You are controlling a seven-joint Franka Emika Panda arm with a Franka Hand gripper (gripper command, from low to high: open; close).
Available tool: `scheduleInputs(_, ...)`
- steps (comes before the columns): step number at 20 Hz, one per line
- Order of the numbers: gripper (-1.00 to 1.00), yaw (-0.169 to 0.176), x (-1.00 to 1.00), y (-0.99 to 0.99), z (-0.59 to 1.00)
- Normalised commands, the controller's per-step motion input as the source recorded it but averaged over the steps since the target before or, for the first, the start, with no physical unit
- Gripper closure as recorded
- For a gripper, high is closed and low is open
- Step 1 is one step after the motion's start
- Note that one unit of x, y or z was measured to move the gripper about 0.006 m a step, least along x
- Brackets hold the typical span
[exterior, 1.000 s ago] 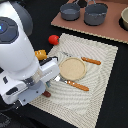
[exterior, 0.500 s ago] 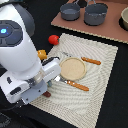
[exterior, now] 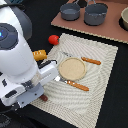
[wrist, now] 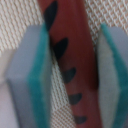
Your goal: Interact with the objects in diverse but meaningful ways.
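While my arm crowds the near left of the exterior view, its gripper [wrist: 64, 75] is low over the woven placemat [exterior: 105, 75], and the wrist view shows the dark brown sausage stick [wrist: 67, 55] lying between the two teal-edged pads [wrist: 35, 85]. The fingers stand apart on either side of it, with a gap visible at each flank, so I read them as spread around the stick and not yet pressing it. In the exterior view only a reddish-brown end of the stick [exterior: 44, 98] peeks out beneath the arm, at the near left edge of the mat.

As I judge it, this interaction is at its approach: the sausage is bracketed but not held, so the grasp, the lift and any placement are all left to do. The other items look untouched. The red tomato [exterior: 53, 39] sits off the mat's far left corner, and the yellow-orange bread block [exterior: 40, 54] lies just beside the arm's body. I cannot find the pale blue carton in either view. The tan plate [exterior: 72, 68] sits mid-mat with orange-handled cutlery [exterior: 91, 61] beside it, and the grey pots [exterior: 95, 14] stand far off on the brown board.
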Motion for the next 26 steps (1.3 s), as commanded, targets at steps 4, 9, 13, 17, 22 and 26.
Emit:
scheduleInputs(4, 1.00, 0.049, 0.45, 0.68, 1.00)
scheduleInputs(9, 1.00, 0.057, 0.60, 0.78, 1.00)
scheduleInputs(13, 1.00, 0.057, 0.59, 0.76, 0.72)
scheduleInputs(17, 1.00, 0.066, 0.51, 0.80, 0.01)
scheduleInputs(22, 1.00, 0.059, 0.61, 0.71, -0.16)
scheduleInputs(26, 1.00, 0.058, 0.63, 0.51, -0.30)
